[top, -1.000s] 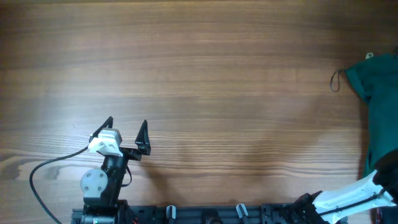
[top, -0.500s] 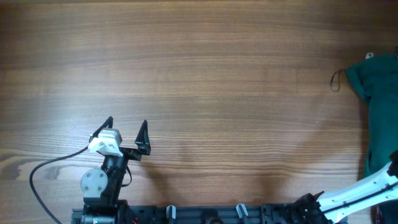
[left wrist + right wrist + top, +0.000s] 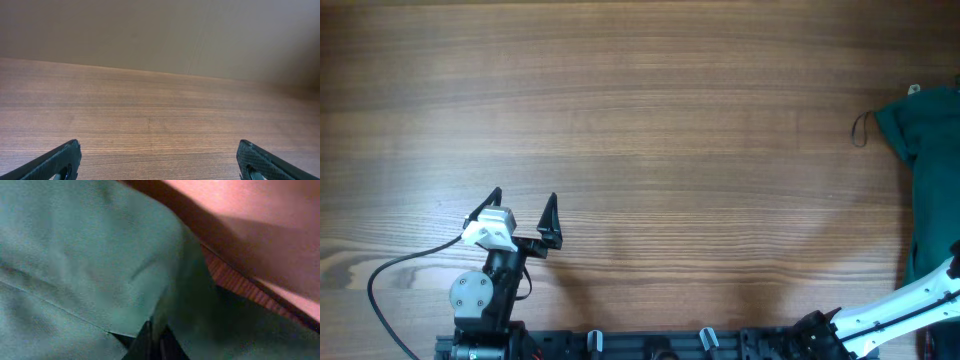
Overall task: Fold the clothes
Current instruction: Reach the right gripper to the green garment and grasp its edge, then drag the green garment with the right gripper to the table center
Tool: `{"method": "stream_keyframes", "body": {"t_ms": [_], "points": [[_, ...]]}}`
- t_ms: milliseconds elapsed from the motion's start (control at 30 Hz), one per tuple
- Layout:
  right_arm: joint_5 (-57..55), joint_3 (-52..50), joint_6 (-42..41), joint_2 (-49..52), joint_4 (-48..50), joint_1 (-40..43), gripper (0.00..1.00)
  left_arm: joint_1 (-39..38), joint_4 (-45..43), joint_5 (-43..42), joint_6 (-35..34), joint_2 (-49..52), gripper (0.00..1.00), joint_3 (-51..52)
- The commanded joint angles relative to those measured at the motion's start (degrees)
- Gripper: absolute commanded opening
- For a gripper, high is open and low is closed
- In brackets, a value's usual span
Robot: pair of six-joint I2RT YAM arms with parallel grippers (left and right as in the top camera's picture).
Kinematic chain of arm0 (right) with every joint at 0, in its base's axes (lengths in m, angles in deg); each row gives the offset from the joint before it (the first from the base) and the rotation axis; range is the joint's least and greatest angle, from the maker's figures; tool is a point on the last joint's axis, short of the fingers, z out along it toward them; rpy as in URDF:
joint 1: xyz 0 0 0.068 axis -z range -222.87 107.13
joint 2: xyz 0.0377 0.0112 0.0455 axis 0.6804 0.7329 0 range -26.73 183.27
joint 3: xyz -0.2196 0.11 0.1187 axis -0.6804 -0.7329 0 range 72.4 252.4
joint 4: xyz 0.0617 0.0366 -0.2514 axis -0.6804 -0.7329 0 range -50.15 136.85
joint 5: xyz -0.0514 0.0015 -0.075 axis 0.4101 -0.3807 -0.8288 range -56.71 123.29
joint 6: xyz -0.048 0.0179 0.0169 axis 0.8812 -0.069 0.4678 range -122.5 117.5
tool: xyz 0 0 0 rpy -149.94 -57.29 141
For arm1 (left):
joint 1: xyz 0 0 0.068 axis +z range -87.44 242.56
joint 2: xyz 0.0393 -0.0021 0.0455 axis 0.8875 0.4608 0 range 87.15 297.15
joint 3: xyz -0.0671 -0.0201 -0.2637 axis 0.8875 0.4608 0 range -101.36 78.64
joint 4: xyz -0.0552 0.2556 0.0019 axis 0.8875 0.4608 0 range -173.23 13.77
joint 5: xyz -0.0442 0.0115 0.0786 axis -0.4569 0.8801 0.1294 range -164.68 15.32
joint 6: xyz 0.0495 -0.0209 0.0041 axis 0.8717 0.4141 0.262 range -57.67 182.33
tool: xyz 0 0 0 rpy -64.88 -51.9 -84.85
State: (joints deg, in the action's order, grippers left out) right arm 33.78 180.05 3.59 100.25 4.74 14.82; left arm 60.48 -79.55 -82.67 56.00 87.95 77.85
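The clothes, a plain dark green garment, lie bunched at the table's right edge and run out of the overhead view. In the right wrist view the clothes fill most of the frame, and my right gripper is shut with a fold of the green fabric pinched between its dark fingertips. In the overhead view only the right arm's white link shows; its gripper is past the frame edge. My left gripper stands open near the front left, far from the clothes, with only bare wood between its fingers.
A thin dark loop lies on the wood beside the garment's upper left corner. The left arm's cable curls at the front left. The arm mounts line the table's front edge. A wall rises behind the far table edge.
My right gripper has shut on the green fabric. The right arm's white link has slid slightly to the right, toward the frame edge. The left arm has not moved.
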Motion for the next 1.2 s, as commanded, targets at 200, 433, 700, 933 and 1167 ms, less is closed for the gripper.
{"method": "stream_keyframes", "body": {"t_ms": [200,433,700,933,1167], "points": [[11.47,1.64,-1.73,-13.27,-1.95,-2.82,0.04,0.5,0.0,0.37,-0.52,-0.42,1.0,0.46],[13.84,1.62,-1.75,-26.29,-9.79,-20.15,0.04,0.5,-0.02,0.37,-0.52,-0.42,1.0,0.46],[14.99,1.57,-5.44,-25.22,-12.24,-48.94,0.05,0.5,0.0,0.37,-0.52,-0.42,1.0,0.46],[15.02,0.61,-7.76,-18.08,-7.15,-68.76,0.04,0.5,-0.02,0.37,-0.52,-0.42,1.0,0.46],[15.04,0.61,-7.56,-7.06,-4.44,-84.04,0.04,0.5,-0.02,0.37,-0.52,-0.42,1.0,0.46]]}}
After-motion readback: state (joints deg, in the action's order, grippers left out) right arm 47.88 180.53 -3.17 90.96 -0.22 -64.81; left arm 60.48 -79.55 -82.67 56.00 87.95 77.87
